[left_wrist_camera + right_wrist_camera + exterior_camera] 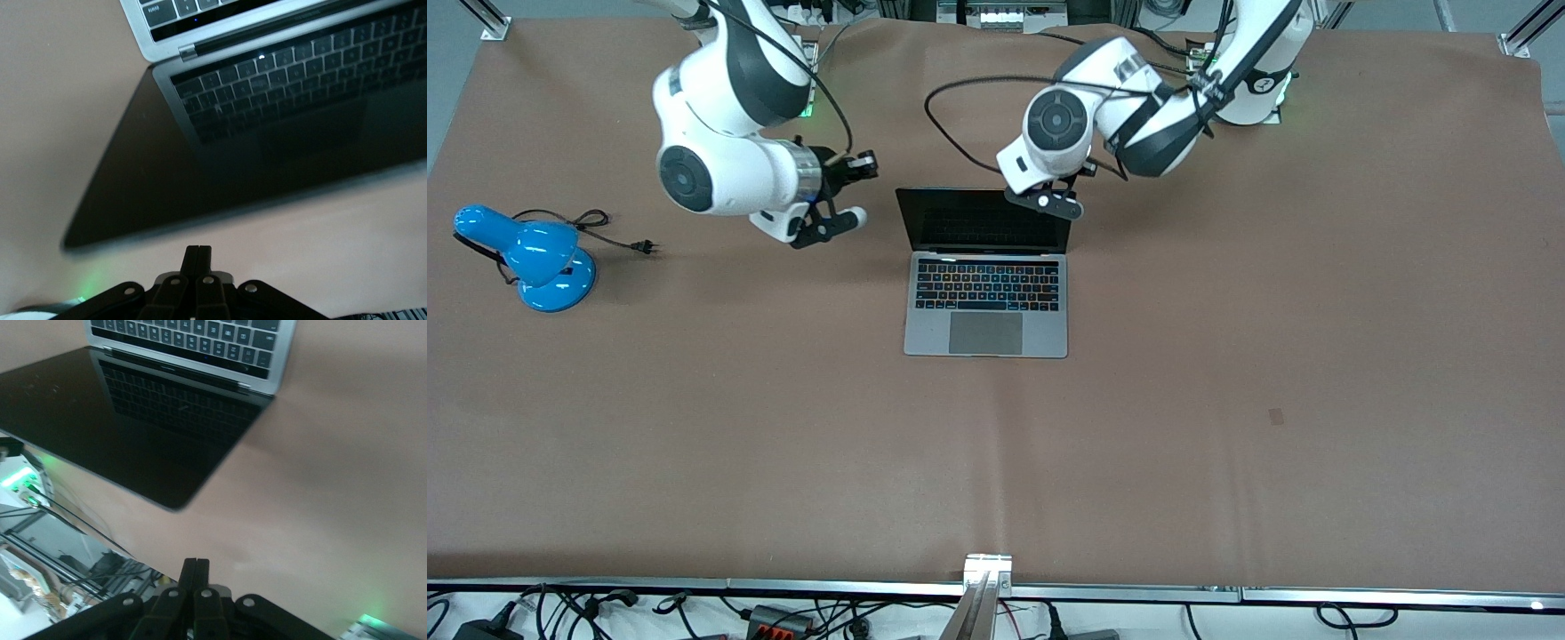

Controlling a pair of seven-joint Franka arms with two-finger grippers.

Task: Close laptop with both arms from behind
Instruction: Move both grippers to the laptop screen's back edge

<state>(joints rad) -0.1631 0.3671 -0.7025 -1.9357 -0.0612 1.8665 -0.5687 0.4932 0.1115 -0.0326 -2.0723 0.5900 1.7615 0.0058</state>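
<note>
Both my grippers have their fingers pressed together, as each wrist view shows. My left gripper (198,257) hangs at the top edge of the laptop (987,271) lid, at the corner toward the left arm's end. My right gripper (194,570) is over bare table (1227,400) beside the lid, toward the right arm's end. All three views show the keys mirrored in the dark screen. Only the front view shows the blue lamp (529,258) lying well apart, at the right arm's end.
</note>
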